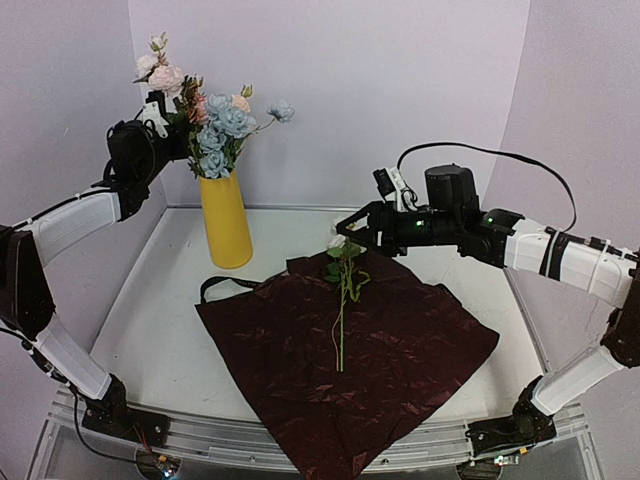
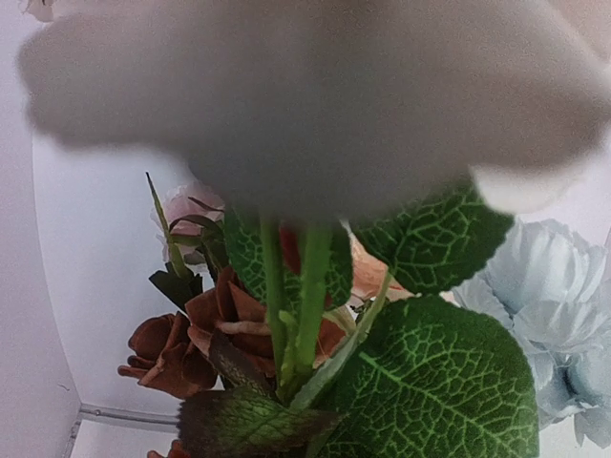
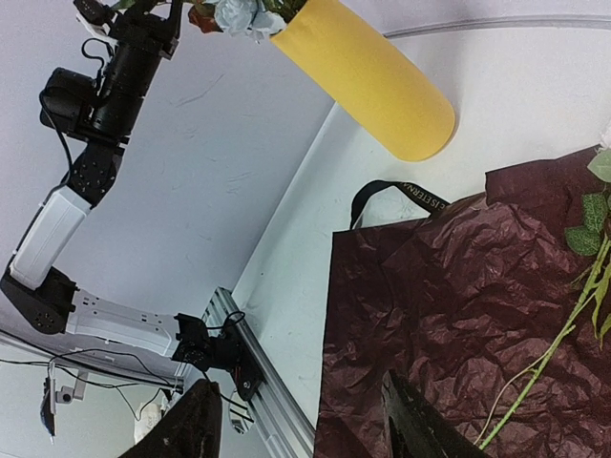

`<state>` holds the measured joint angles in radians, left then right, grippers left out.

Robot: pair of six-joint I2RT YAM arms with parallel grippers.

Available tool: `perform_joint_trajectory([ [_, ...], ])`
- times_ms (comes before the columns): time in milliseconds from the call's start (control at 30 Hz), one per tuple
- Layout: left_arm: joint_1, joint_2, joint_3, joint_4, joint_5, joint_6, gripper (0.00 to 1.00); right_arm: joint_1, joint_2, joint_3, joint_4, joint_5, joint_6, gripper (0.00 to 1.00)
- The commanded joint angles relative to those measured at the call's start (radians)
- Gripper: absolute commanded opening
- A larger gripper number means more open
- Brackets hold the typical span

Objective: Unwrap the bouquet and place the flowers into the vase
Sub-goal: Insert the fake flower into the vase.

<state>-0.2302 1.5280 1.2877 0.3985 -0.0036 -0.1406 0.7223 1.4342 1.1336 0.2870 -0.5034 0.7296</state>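
The yellow vase [image 1: 225, 218] stands at the back left with several pale blue, pink and rust flowers [image 1: 222, 128] in it. My left gripper [image 1: 160, 113] is up beside them, shut on the stem of a pink-cream rose [image 1: 165, 77]. In the left wrist view that rose's blurred head [image 2: 315, 86] fills the top, its stems [image 2: 301, 296] run down the middle, and leaves hide the fingers. One flower [image 1: 342, 300] lies on the spread dark red paper [image 1: 350, 350]. My right gripper [image 1: 352, 226] hovers open over its head end, with nothing between the fingers [image 3: 420, 429].
A black ribbon [image 1: 225, 286] lies by the paper's left corner, near the vase's foot. The paper hangs over the table's front rail [image 1: 300, 440]. The right wrist view shows the vase [image 3: 372, 81], ribbon [image 3: 391, 191] and the lying stem [image 3: 544, 353].
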Motion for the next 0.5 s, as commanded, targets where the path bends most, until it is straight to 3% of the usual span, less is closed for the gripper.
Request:
perform_joint_trajectory([
  [0,0.002,0.0,0.015,-0.016,0.0,-0.014,0.01,-0.004,-0.026,-0.004,0.018,-0.006,-0.003,0.58],
  [467,0.0,0.03,-0.063,-0.052,0.068,-0.065,0.06,-0.004,-0.043,-0.033,0.017,-0.009,-0.002,0.58],
])
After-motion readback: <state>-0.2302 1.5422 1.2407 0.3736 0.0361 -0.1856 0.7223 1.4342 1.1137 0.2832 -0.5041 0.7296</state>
